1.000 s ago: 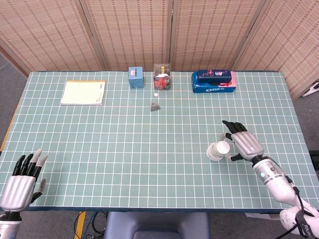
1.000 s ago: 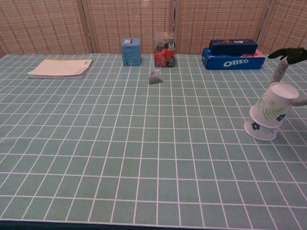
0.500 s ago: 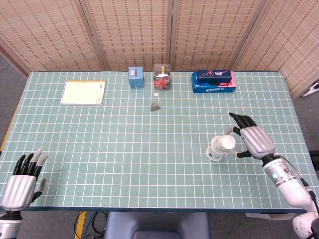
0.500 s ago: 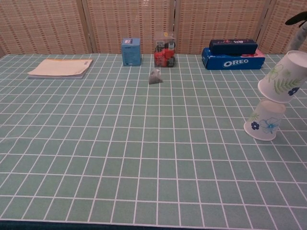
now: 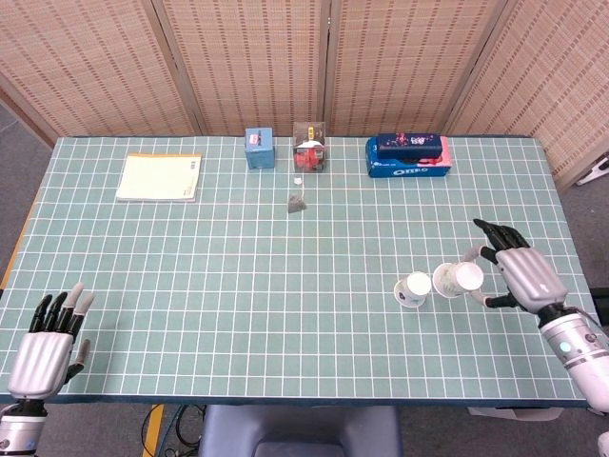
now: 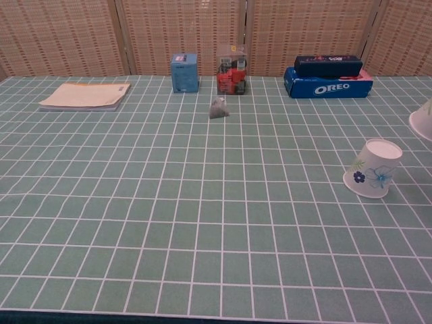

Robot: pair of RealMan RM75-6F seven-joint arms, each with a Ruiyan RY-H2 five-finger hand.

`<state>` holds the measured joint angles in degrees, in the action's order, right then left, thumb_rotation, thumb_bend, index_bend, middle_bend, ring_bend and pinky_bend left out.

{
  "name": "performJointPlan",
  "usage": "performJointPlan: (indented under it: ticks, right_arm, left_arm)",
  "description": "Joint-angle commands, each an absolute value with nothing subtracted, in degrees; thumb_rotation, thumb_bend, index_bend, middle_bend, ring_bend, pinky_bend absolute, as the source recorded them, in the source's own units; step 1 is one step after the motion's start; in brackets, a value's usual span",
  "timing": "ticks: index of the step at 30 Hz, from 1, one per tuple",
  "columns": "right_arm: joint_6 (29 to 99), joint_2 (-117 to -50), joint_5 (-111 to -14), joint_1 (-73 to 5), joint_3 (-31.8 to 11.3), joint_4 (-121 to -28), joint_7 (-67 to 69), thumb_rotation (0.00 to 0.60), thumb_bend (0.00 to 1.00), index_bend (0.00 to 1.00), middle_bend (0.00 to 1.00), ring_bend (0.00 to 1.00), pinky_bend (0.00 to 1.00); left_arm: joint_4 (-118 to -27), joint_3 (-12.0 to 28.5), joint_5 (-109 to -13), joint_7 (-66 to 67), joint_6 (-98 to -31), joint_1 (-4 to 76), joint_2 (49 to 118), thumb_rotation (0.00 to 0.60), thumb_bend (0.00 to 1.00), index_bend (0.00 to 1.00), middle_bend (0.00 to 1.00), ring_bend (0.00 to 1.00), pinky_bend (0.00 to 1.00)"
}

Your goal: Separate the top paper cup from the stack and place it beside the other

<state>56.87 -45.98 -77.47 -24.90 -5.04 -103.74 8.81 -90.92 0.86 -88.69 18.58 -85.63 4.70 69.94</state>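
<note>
One white paper cup (image 5: 413, 288) (image 6: 374, 168) with blue flower prints stands upside down and a bit tilted on the table at the right. My right hand (image 5: 524, 275) holds the second cup (image 5: 458, 279) upside down just to the right of the first, apart from it. In the chest view only that cup's rim (image 6: 422, 123) shows at the right edge, and the hand is out of frame. My left hand (image 5: 46, 344) hovers above the near left edge of the table, fingers apart, holding nothing.
Along the far side of the green gridded table (image 5: 238, 257) lie a notepad (image 5: 159, 176), a small blue box (image 5: 259, 149), a clear box with red contents (image 5: 309, 146) and an Oreo package (image 5: 407, 156). A small grey wrapper (image 5: 296, 201) lies in front of them.
My right hand has pulled the top cup off the stack and carried it to the right, away from the lower cup, which stays on the table. The left hand has hardly moved.
</note>
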Motion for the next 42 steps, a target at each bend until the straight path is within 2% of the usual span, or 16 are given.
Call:
performJointPlan:
  ticks: [1, 17, 42]
  right_arm:
    - [56.68, -46.03, -79.23, -23.76, -3.81, -101.00, 11.38, 0.600, 0.27, 0.40, 0.00, 0.00, 0.00]
    - [50.02, -55.33, -79.11, -25.75, -2.75, -86.78, 17.52, 0.600, 0.27, 0.40, 0.00, 0.00, 0.00]
    - [44.78, -64.66, -77.35, -29.05, -3.35, -76.51, 18.44, 0.600, 0.28, 0.40, 0.00, 0.00, 0.00]
  left_arm:
    - [-90.81, 0.98, -88.30, 18.76, -85.22, 4.91, 70.14, 0.600, 0.50, 0.00, 0.00, 0.00, 0.00]
    - [-90.92, 1.07, -88.17, 17.69, -85.64, 5.00, 69.59, 0.600, 0.49, 0.00, 0.00, 0.00, 0.00]
    - [-91.31, 0.66, -89.13, 17.06, -87.03, 4.42, 69.12, 0.600, 0.50, 0.00, 0.00, 0.00, 0.00]
